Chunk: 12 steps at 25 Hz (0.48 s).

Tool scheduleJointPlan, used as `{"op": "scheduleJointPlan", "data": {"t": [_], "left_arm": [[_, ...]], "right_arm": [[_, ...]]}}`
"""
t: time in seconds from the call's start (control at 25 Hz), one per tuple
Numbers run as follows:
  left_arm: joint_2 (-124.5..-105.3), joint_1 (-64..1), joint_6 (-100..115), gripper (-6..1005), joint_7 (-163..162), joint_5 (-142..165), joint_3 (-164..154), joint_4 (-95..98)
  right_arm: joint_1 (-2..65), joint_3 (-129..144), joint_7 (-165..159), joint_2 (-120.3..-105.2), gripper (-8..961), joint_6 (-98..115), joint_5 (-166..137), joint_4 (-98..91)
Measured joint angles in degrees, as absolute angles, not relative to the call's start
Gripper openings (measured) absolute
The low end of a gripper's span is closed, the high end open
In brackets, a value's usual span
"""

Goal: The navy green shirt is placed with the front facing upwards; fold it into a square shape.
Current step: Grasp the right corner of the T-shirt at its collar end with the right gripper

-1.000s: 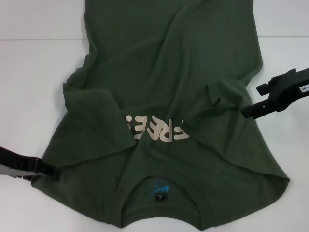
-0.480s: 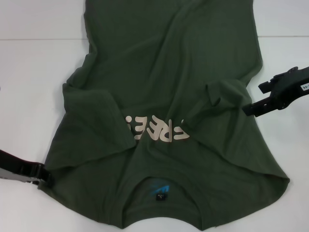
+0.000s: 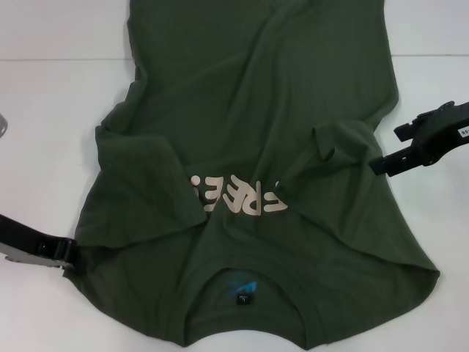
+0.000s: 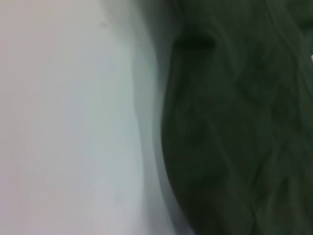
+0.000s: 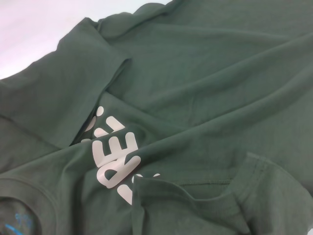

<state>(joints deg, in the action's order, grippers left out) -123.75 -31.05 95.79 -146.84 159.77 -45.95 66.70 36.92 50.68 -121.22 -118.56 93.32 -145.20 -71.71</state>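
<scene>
The navy green shirt [image 3: 256, 183] lies spread front-up on the white tabletop [image 3: 51, 110], between the two end effectors, its collar nearest the robot and the cream "FREE!" lettering [image 3: 238, 198] reading upside down in the head view. Both sleeves are folded inward over the chest, each covering one end of the lettering; the blue-black neck label [image 3: 242, 290] shows inside the collar. The left end effector [image 3: 62, 253] sits low at the shirt's left shoulder edge, its black tip touching or just meeting the fabric there; its fingers are almost pressed together. The left wrist view shows only the blurred shirt edge against the tabletop. The right end effector [image 3: 381, 165] hovers just beside the shirt's right edge, next to the folded right sleeve, its two dark fingers apart, one reaching nearer the cloth than the other, holding nothing. The right wrist view looks across the folded sleeves and lettering.
</scene>
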Motion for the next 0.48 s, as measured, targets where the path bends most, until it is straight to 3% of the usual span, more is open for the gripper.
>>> {"op": "scheduleJointPlan", "data": {"t": [0.48], "left_arm": [[-123.42,-31.98,96.36,43,-146.56,159.63,-46.09,66.69]], "right_arm": [[40.33,51.22,-133.79,-118.48,894,102.63,-160.96,-76.90]]}}
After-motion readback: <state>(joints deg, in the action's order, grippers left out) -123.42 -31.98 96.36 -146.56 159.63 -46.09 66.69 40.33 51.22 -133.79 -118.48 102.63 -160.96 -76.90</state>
